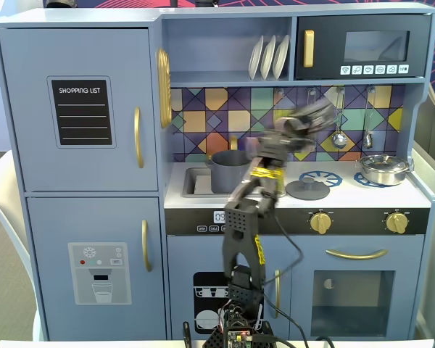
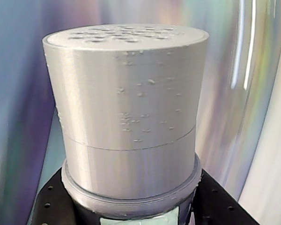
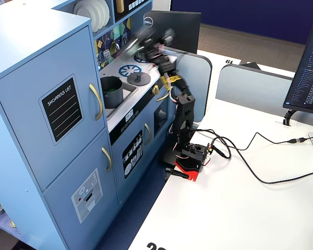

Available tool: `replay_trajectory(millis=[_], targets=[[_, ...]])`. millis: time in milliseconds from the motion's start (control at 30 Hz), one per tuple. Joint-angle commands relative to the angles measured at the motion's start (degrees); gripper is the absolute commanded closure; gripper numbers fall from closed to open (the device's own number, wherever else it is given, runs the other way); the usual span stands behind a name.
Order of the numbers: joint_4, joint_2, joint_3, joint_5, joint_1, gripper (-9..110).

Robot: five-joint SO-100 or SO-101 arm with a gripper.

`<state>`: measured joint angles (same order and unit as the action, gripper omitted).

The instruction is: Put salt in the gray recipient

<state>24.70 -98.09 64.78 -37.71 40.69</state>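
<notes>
Salt fills the wrist view, its perforated top uppermost and a sliver of pale green label at the bottom edge. The gripper is closed on its lower body; dark jaw parts flank it on both sides, though the fingertips themselves sit below the frame edge. In a fixed view the gripper is blurred and raised above the stove counter, to the right of the pot.

Handling, as a judgement: the salt looks a rigid plastic cylinder, probably light, not fragile. Its smooth round wall could rotate or slip in a two-finger hold when tilted. The present low hold on the body leaves the holes clear, which suits pouring.

The pot stands in the sink recess at the counter's left in this view, open-topped, well apart from the gripper. A flat lid lies on the counter beside the left burner, and a steel pan sits on the right burner. Utensils hang behind on the tiled back wall.

The kitchen is a blue toy unit beside a white desk carrying the arm's base, cables and monitors. The arm must carry the salt left over the pot and tip it.
</notes>
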Motion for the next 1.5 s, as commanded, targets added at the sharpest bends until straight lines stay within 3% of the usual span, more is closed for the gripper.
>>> replay_trajectory(millis=[0,67,833,1267,1467], targets=[[-11.51,-0.26,-0.88,-47.46,8.61,101],[-15.12,-0.62,3.08,-54.05,9.84,101],[-27.77,-1.32,26.89,-49.92,10.63,101],[-32.34,-1.41,32.52,-50.1,11.07,101],[-32.87,-2.29,35.07,-48.78,12.48,83]])
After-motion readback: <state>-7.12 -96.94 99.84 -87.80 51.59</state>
